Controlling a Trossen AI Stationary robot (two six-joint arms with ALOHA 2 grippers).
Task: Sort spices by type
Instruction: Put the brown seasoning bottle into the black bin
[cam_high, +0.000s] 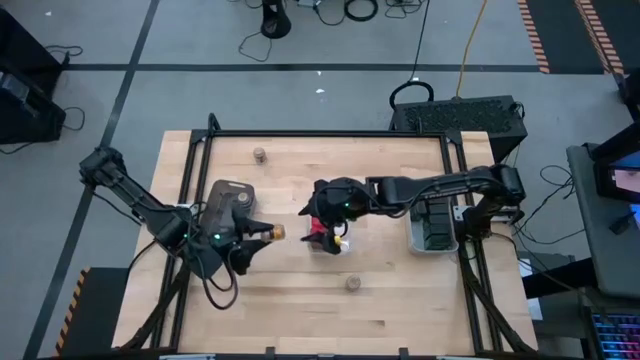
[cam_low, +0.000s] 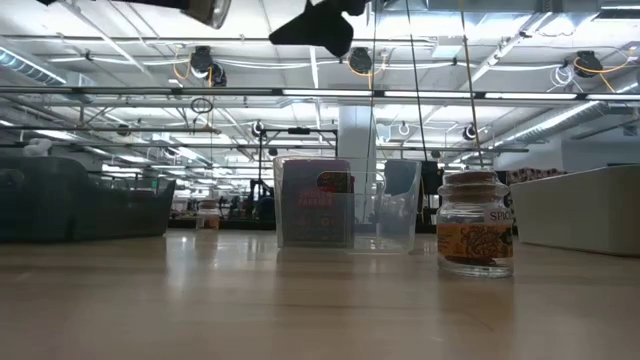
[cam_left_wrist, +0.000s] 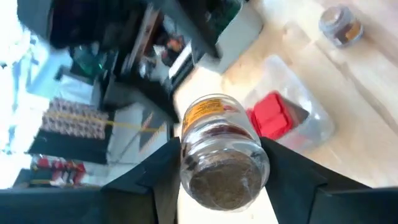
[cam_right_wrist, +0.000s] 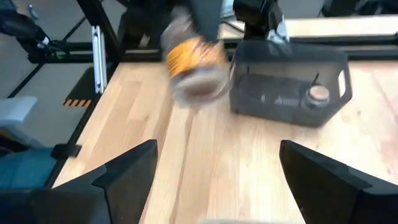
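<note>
Left gripper clamps a jar aloft beside the grey tray; right gripper, fingers wide, hangs over the clear tray holding red boxes; lower jar level into grey tray.

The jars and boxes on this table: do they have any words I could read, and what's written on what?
"SPIC": top of the label on the nearest jar, cut off at the jar's edge.
Red box in the clear tray: print too blurred to read.
Jar in the left gripper: orange label unreadable.
</note>
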